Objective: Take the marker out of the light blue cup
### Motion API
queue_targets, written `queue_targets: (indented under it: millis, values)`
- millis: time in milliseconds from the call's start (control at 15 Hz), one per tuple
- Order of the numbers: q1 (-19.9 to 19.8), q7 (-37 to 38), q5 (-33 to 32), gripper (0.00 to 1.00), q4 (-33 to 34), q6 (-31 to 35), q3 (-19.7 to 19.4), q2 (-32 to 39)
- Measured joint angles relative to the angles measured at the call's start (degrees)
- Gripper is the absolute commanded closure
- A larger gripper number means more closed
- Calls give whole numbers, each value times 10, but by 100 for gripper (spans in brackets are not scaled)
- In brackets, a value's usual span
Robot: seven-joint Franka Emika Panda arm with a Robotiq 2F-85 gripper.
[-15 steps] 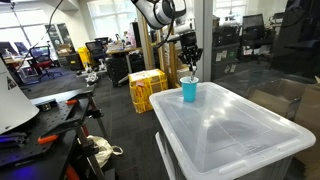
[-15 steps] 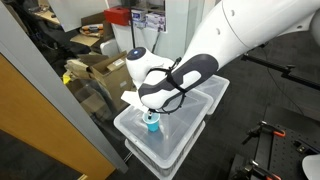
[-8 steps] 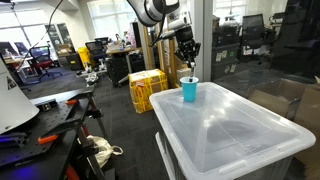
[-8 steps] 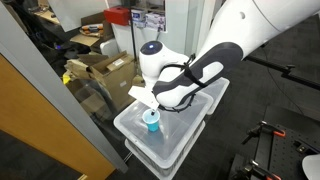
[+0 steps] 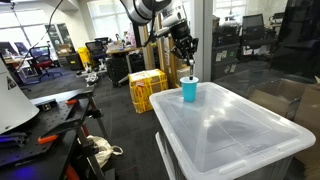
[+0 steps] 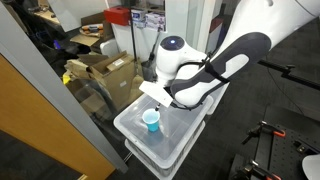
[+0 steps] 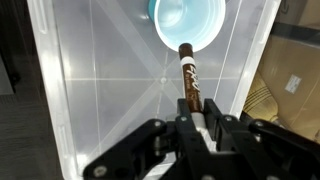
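Observation:
The light blue cup stands on the lid of the large translucent bin near its far corner; it also shows in an exterior view and at the top of the wrist view, its white inside empty. My gripper is shut on the marker, a dark stick with a lighter patterned part, whose tip hangs just above the cup's rim. In an exterior view the gripper hovers above the cup with the marker hanging below it.
The translucent bin lid stands on a second bin. A glass partition is close by. Yellow crates, desks, chairs and cardboard boxes surround the area.
The gripper has risen with the marker, lifting it up out of the cup. The arm has moved away from the cup in the exterior views.

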Motion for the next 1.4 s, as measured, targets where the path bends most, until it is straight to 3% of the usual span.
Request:
queue_targets:
  millis: [667,1000,1200,1400]
  values:
    - [12,-1,0,95,-76,115,-49,-21]
    - [7,-21,32,95,-113,192,-56,-20]
    - [-12,-71,80,95,-136,248,-39,-17]
    - [-65,-132,130,95,-152,301,15,-14]
